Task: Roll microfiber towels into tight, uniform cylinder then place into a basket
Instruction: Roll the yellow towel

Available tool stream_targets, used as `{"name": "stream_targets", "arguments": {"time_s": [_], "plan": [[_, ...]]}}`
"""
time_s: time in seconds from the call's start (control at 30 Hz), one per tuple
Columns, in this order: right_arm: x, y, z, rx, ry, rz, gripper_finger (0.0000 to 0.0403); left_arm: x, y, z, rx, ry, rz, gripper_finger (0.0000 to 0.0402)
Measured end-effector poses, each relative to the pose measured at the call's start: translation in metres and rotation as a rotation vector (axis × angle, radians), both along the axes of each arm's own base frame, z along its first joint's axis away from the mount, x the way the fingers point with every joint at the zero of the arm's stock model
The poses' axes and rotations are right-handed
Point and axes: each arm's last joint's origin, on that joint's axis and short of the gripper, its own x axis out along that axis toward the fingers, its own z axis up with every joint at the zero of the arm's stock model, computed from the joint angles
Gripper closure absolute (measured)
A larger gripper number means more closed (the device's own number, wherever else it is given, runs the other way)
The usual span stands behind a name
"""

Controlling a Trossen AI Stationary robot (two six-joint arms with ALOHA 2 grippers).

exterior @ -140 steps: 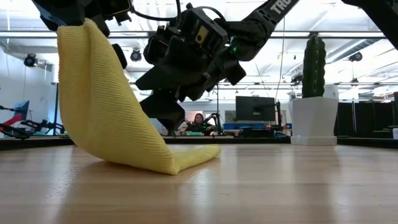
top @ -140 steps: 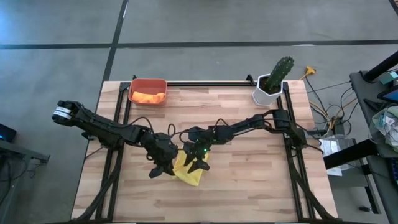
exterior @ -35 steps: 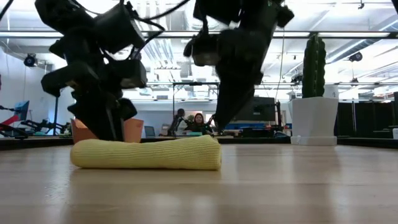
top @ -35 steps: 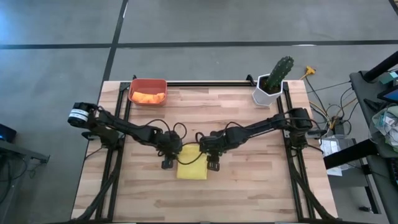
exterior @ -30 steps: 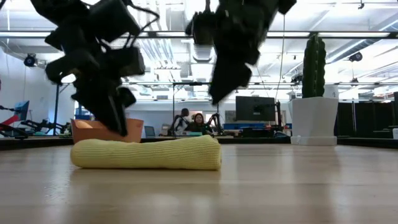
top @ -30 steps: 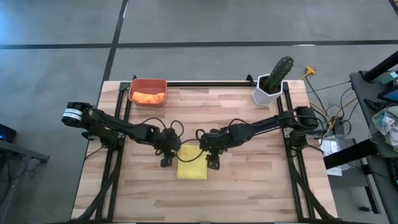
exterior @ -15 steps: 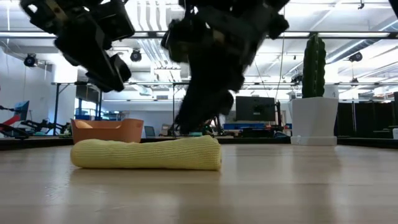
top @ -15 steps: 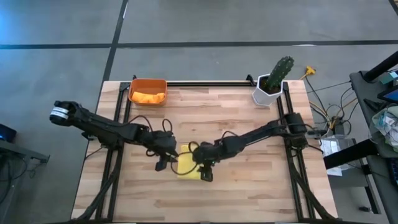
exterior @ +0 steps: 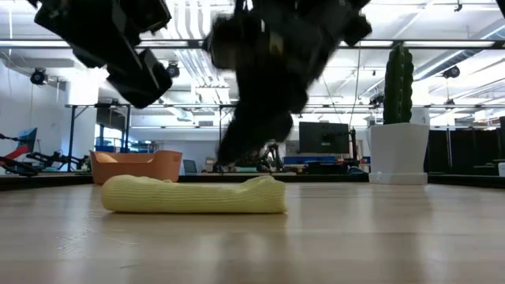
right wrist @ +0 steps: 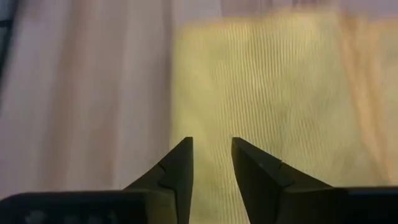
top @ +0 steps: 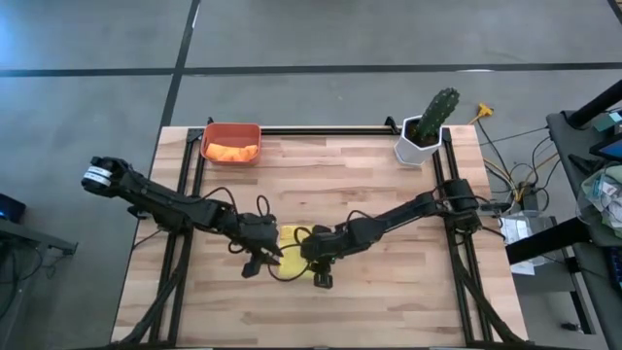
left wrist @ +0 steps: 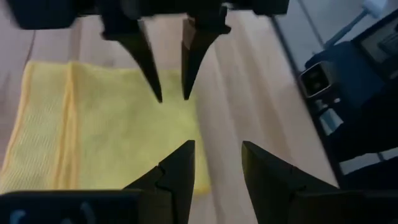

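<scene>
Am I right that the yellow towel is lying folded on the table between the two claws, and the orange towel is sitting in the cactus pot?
Not quite. The orange towel sits in the basket at the table's far left corner, not in the cactus pot; the high view shows it. The yellow towel does lie folded on the table between the left claw and right claw.
</scene>
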Motion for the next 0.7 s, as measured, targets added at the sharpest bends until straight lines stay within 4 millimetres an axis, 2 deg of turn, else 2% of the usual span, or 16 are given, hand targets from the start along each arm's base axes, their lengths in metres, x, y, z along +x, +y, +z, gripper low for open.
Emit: {"name": "stream_targets", "arguments": {"time_s": [0.13, 0.37, 0.5, 0.7], "plan": [[-0.003, -0.001, 0.017, -0.007, -0.048, 0.024, 0.0297, 0.0, -0.005, 0.003, 0.002, -0.032, -0.028, 0.0285], [-0.018, 0.003, 0.017, 0.06, -0.013, 0.083, 0.0296, 0.002, -0.022, -0.007, 0.138, -0.094, -0.203, 0.0285], [-0.025, 0.007, 0.007, 0.054, 0.048, 0.147, 0.0296, 0.007, -0.033, -0.022, 0.219, -0.144, -0.303, 0.0285], [-0.03, 0.013, 0.006, -0.027, 0.038, 0.3, 0.0277, 0.021, -0.041, -0.047, 0.253, -0.131, -0.338, 0.0275]]}}
